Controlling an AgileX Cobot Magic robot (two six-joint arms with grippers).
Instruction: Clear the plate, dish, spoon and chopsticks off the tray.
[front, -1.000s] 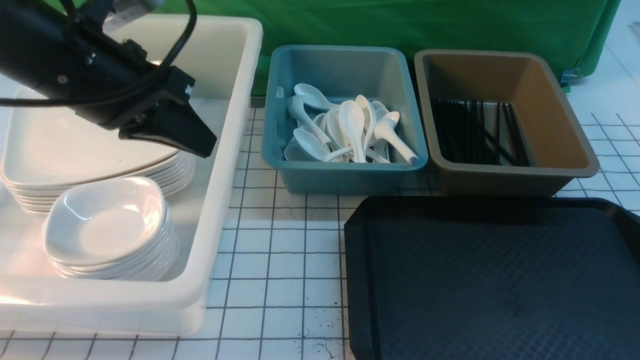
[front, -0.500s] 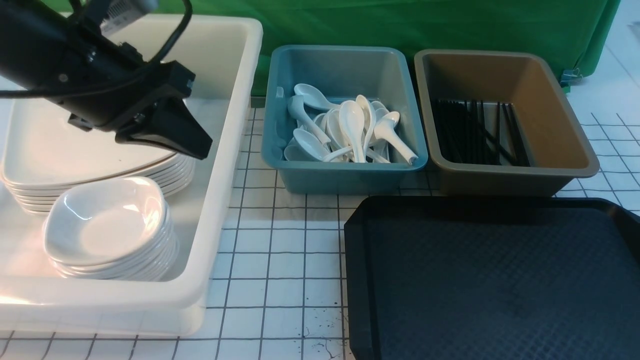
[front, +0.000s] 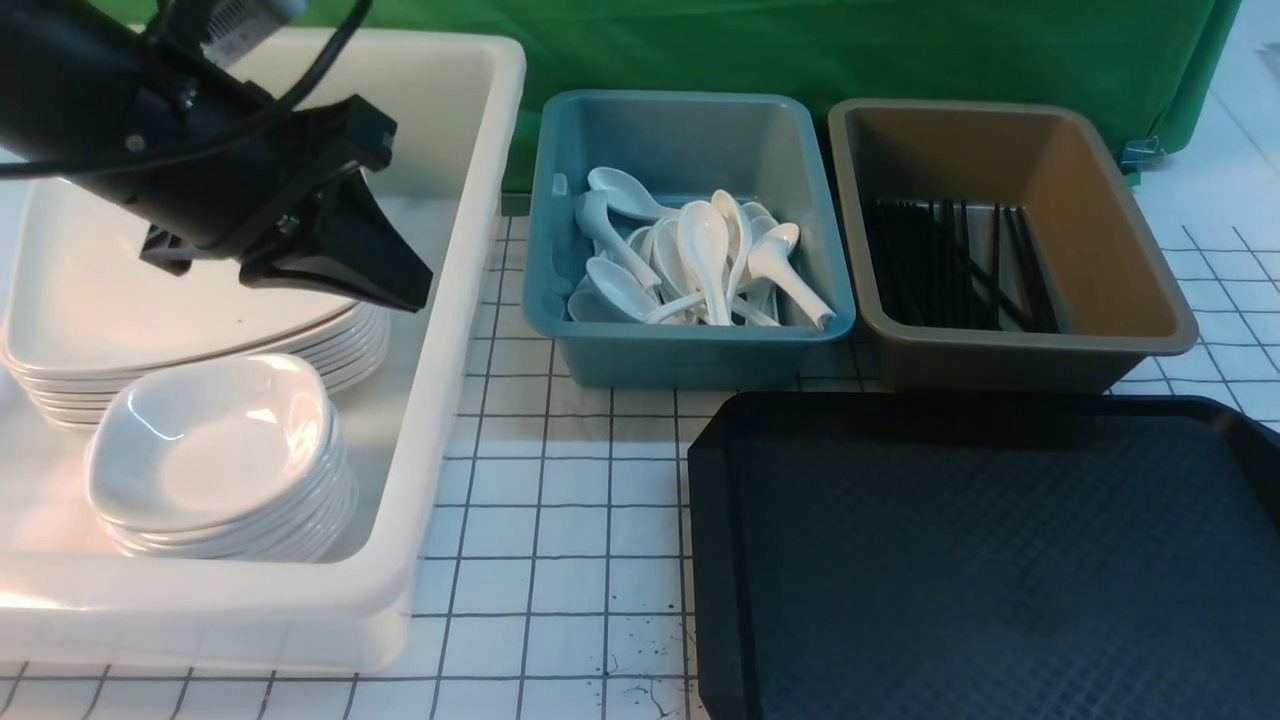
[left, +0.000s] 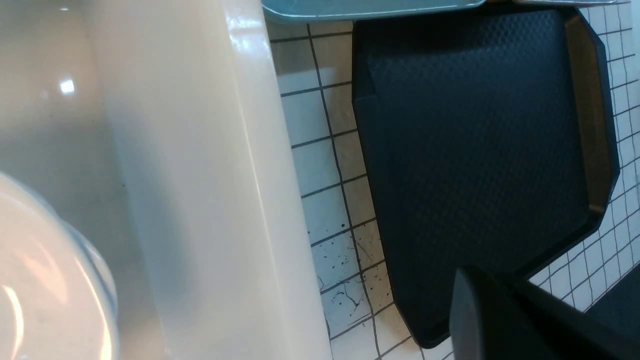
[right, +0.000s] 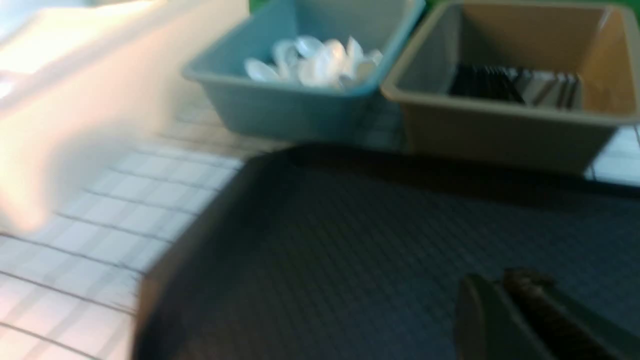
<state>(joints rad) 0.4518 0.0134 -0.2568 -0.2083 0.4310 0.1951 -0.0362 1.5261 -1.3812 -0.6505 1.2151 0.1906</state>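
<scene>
Four receptacles stand on a white tabletop ruled with a thin black grid; a green cloth hangs as backdrop beyond them. Landmark: the black tray, its fine textured floor in plain sight. Left of the tray, apart from it, stands a deep white tub. In it, the plate tops a stack of its kind, and the dish tops a smaller stack set against the front of that one. Directly beyond the tray's far left corner sits a blue bin holding a heap of white spoons. Beyond the tray's far edge sits a brown bin with black chopsticks lying lengthwise on its floor. Black specks mark the grid just left of the tray's near corner. Left gripper: hovers over the tub above the plates, fingers pressed together, nothing between them. Right gripper: low over the tray (wrist picture blurred); whether its fingers meet cannot be told.
</scene>
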